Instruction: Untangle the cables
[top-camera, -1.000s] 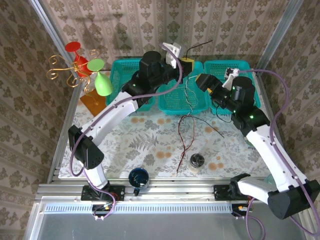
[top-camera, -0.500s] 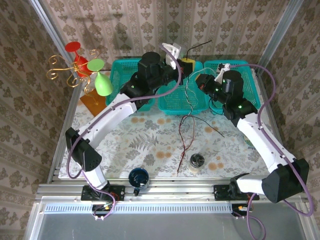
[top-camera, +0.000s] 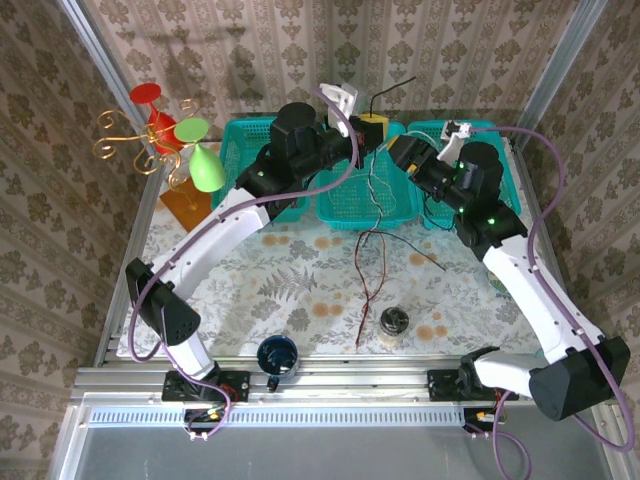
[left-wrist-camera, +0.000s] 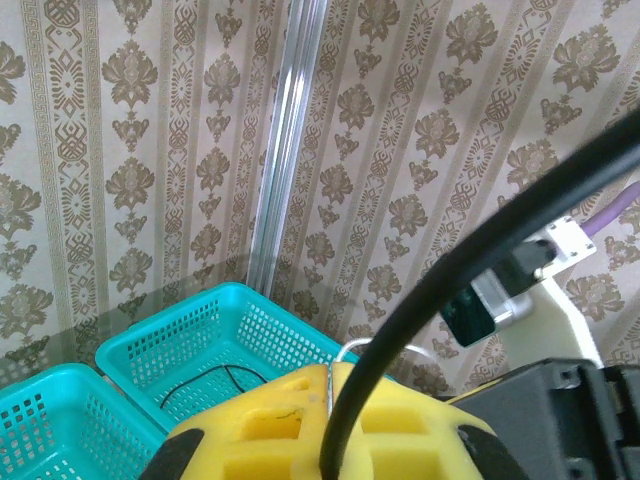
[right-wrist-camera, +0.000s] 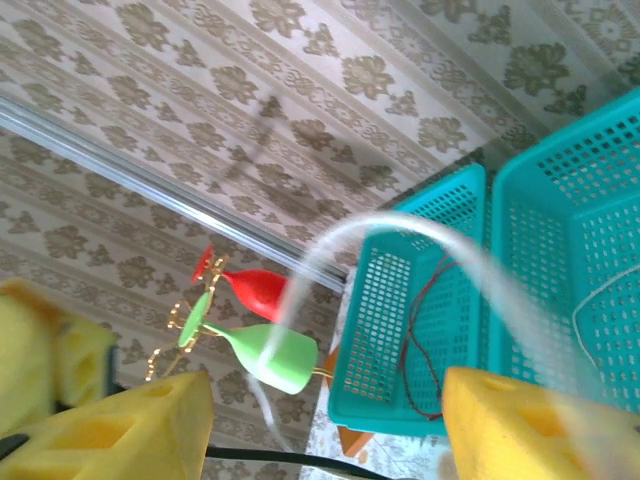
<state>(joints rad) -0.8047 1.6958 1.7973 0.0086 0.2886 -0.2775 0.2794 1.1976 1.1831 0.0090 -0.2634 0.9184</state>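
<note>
Cables (top-camera: 373, 180) were seen gathered at the left claw (top-camera: 372, 128), whose yellow pads were pressed together on them above the middle basket (top-camera: 335, 203). A black cable (left-wrist-camera: 470, 258) was pinched between those pads. Beyond the claw, its free end was pointed up and away toward the back wall, tilted to the right. Below the claw, a white cable (top-camera: 376, 205) and a black cable (top-camera: 364, 290) were hung almost straight down. Their long axes were run from the claw across the basket and onto the table (top-camera: 250, 280), toward the near edge. The right claw (top-camera: 400, 153) was held just to the right of the left one, its pads (right-wrist-camera: 120, 420) partly open. A blurred white strand was arched between them, and whether it was touched could not be told.
</note>
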